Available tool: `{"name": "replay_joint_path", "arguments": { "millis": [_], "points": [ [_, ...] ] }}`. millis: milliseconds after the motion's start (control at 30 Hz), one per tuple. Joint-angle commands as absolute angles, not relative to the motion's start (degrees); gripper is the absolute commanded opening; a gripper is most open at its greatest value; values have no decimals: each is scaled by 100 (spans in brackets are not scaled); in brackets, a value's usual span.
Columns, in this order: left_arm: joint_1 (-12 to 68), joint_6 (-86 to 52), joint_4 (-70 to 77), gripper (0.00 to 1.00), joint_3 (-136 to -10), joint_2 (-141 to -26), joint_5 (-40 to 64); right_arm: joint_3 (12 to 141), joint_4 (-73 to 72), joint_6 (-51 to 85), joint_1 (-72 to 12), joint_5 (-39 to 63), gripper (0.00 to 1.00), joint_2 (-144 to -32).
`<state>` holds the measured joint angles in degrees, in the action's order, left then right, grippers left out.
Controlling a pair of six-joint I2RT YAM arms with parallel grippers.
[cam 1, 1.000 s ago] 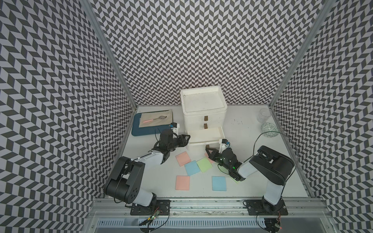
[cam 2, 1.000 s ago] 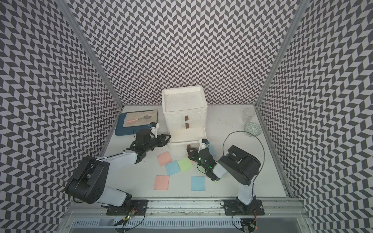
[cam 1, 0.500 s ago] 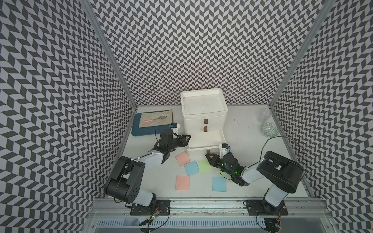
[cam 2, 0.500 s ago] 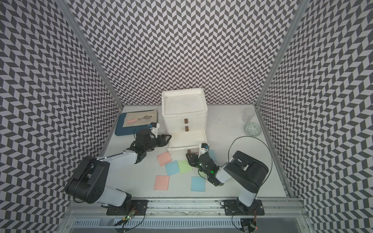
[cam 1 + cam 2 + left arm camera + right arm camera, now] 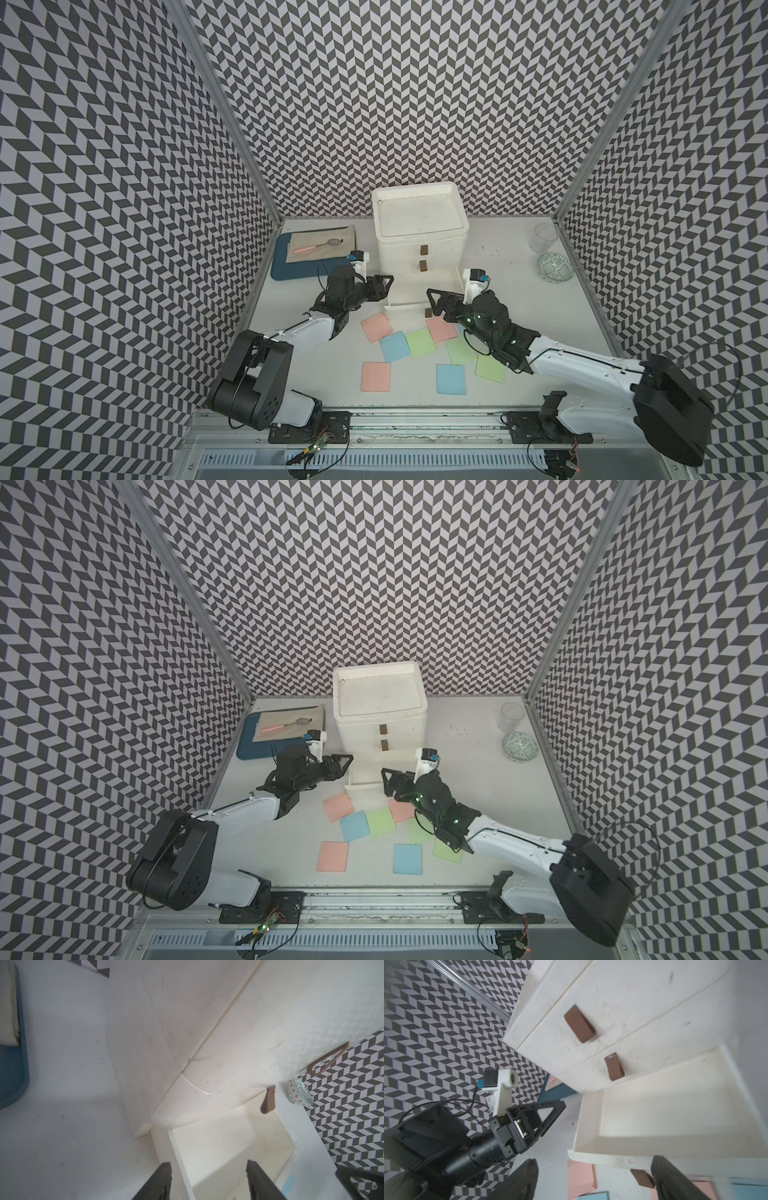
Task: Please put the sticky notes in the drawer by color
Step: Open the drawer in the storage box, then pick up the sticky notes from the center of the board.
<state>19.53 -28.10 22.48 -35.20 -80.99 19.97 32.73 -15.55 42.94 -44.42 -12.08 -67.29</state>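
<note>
The right hand – spread wide – faces the drawer unit's open bottom drawer; sticky notes lie before that unit.

Bright even light, soft shadows, top views sharp, wrist views blurred

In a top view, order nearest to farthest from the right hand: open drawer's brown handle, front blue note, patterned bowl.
1. Brown handle, just beside the right hand.
2. Blue note, toward the front edge.
3. Patterned bowl, far right, near the wall.
</note>
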Motion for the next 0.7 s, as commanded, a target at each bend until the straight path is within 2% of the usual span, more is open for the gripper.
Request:
{"name": "replay_joint_path", "arguments": {
  "millis": [0, 100, 133, 167, 467, 667],
  "points": [
    [2025, -2762, 2406, 62, -3409, -7840, 1951, 3118, 139, 3639, -3866, -1435, 93, -6307],
    [2114, -2727, 2457, 67, -3308, -7660, 1843, 2945, 465, 3415, -3345, -1196, 98, -6122],
    [2137, -2714, 2470, 77, -3271, -7596, 1797, 2908, 517, 3315, -3278, -1216, 100, -6116],
    [2145, -2695, 2488, 82, -3239, -7557, 1763, 2928, 617, 3216, -3248, -1280, 100, -6175],
    [2291, -2619, 2611, 82, -3153, -7591, 1652, 3585, 1094, 2393, -3207, -926, 100, -7615],
    [2414, -2592, 2624, 82, -3163, -7591, 1545, 3716, 1116, 2068, -3208, -575, 100, -8147]
  ]
}}
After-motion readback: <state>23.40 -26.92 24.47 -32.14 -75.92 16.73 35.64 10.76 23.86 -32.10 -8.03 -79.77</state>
